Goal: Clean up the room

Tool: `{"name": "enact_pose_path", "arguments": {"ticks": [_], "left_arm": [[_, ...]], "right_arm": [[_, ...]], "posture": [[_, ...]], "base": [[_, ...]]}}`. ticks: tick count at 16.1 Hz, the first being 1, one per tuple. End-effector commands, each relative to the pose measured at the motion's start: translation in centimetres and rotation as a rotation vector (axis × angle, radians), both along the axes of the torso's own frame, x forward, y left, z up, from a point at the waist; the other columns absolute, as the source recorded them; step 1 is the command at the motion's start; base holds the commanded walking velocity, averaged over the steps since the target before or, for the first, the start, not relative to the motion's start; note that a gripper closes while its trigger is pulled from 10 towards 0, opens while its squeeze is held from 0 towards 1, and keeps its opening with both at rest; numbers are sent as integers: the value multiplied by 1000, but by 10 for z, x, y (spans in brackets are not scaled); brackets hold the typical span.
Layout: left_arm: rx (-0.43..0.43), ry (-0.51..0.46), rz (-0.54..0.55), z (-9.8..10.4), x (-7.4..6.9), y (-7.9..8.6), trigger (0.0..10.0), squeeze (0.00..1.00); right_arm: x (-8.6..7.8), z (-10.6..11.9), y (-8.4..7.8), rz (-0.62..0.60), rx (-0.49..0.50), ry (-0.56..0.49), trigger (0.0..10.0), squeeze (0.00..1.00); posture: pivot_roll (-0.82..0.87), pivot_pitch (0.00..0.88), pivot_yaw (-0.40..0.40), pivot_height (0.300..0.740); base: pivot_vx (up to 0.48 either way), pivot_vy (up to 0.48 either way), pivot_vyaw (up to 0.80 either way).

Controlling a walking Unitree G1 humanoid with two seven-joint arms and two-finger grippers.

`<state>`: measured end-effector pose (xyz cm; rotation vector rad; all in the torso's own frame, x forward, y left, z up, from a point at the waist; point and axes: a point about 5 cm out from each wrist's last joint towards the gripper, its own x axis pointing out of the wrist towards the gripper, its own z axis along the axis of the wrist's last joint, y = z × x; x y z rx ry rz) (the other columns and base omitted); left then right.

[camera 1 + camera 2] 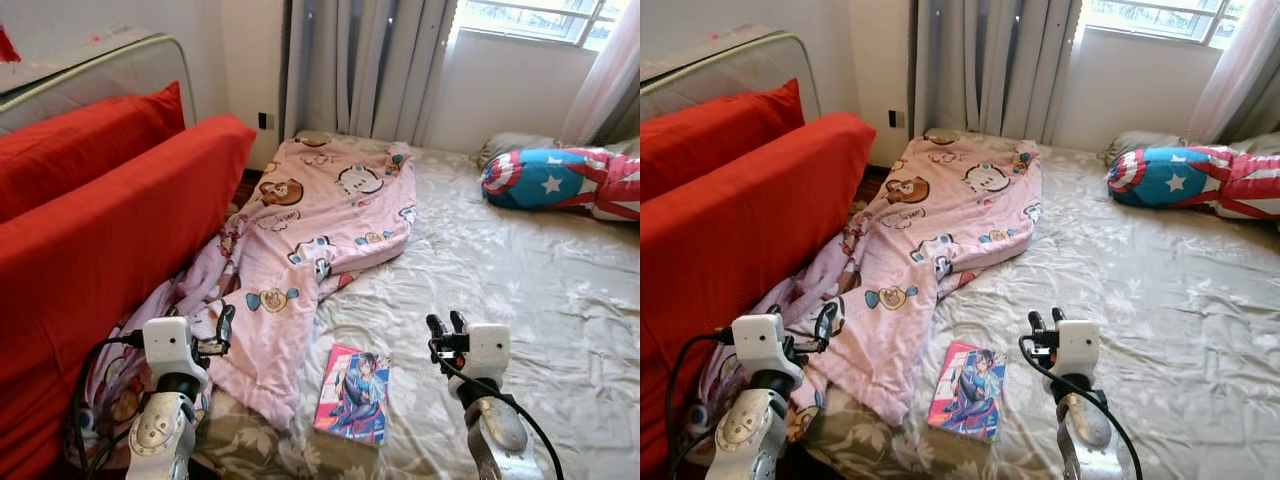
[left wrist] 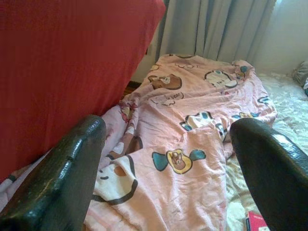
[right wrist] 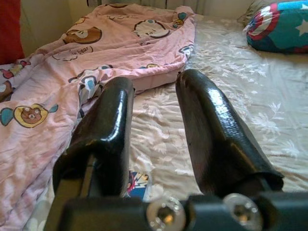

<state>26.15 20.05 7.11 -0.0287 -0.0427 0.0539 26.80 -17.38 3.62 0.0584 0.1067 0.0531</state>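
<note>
A crumpled pink blanket (image 1: 310, 225) printed with cartoon animals lies along the left side of the bed and spills over its near left edge. A comic book (image 1: 352, 393) with a colourful cover lies flat on the grey floral sheet (image 1: 520, 270), just right of the blanket's near corner. My left gripper (image 1: 225, 325) hovers open over the blanket's near end, its fingers (image 2: 72, 163) wide apart and empty. My right gripper (image 1: 445, 325) is open above the sheet, a little right of and beyond the book, with nothing between its fingers (image 3: 211, 125).
A tall red cushioned piece (image 1: 110, 230) stands close along the bed's left side, with a mattress leaning behind it. A star-and-stripes pillow (image 1: 560, 180) lies at the far right of the bed. Grey curtains (image 1: 360, 60) and a window are at the back.
</note>
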Motion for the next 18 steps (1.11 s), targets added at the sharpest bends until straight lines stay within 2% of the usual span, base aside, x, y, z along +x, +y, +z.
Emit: {"name": "enact_pose_path", "arguments": {"ticks": [1,10,11,13,18], "left_arm": [[3,10,-13,0,0,-2,10000,0],[12,49,-39,-4,2,-5,10000,0],[17,56,-40,-5,1,-4,10000,0],[17,59,-43,-5,2,-5,10000,0],[29,68,-63,-6,3,-8,10000,0]], "right_arm": [[0,3,-2,-12,-5,-16,10000,0],[3,-1,2,-3,-17,30,10000,0],[4,-1,5,10,-19,32,10000,0],[3,1,6,14,-13,5,10000,0],[4,0,6,8,-10,13,10000,0]], "posture": [[15,0,-89,670],[20,0,-93,670],[19,0,-93,656],[23,0,-94,656],[25,0,-89,656]], "base": [[0,0,0],[0,0,0],[0,0,0],[0,0,0],[0,0,0]]}}
